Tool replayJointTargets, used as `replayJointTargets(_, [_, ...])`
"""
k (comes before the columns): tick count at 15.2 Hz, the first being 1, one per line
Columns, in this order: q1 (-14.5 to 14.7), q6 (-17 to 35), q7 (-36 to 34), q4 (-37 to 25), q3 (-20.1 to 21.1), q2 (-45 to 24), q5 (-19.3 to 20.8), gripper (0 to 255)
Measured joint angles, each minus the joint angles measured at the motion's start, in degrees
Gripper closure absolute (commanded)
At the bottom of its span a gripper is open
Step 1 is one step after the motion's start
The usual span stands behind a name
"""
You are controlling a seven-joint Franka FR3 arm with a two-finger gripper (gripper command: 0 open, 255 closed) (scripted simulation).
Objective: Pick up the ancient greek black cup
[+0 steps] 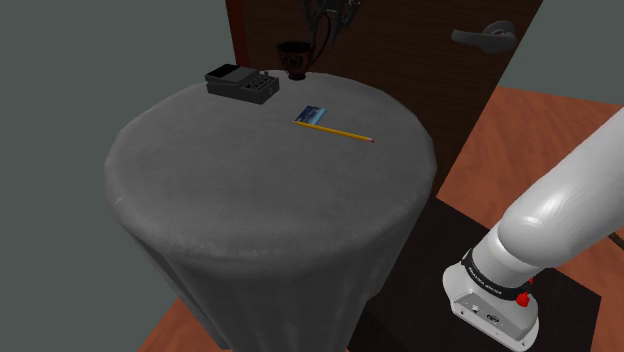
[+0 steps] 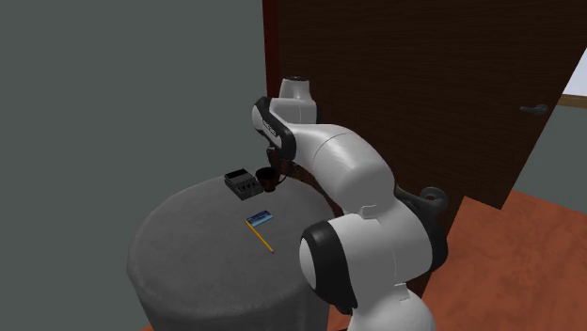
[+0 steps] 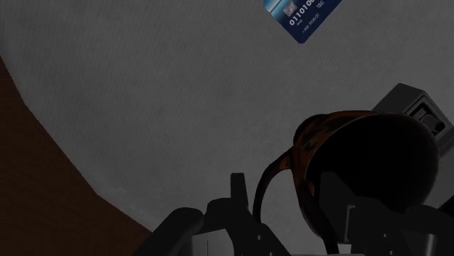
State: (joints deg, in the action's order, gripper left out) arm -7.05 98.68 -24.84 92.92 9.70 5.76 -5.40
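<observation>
The black cup (image 1: 293, 57) with orange-brown figures and a loop handle is at the far edge of the round grey-draped table (image 1: 250, 200), right beside a dark box. My gripper (image 1: 318, 32) comes down on it from above, next to the door. In the wrist view the cup (image 3: 364, 156) bulks large right at the gripper (image 3: 284, 196). One finger (image 3: 237, 190) is outside by the handle and the other is inside the bowl, with the cup's wall between them but not clasped. In the second exterior view the cup (image 2: 267, 177) stands on the table under the gripper (image 2: 273, 164).
A dark box (image 1: 240, 83) with buttons sits just to the shoulder view's left of the cup. A blue card (image 1: 312, 114) and a yellow pencil (image 1: 340, 130) lie nearer the middle of the table. A dark wooden door (image 1: 420, 60) with a lever handle (image 1: 482, 36) stands close behind.
</observation>
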Motion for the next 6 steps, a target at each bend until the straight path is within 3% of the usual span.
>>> replayJointTargets(6, [0.0,-4.7,-0.5,-6.7,0.1,-1.9,0.4,255])
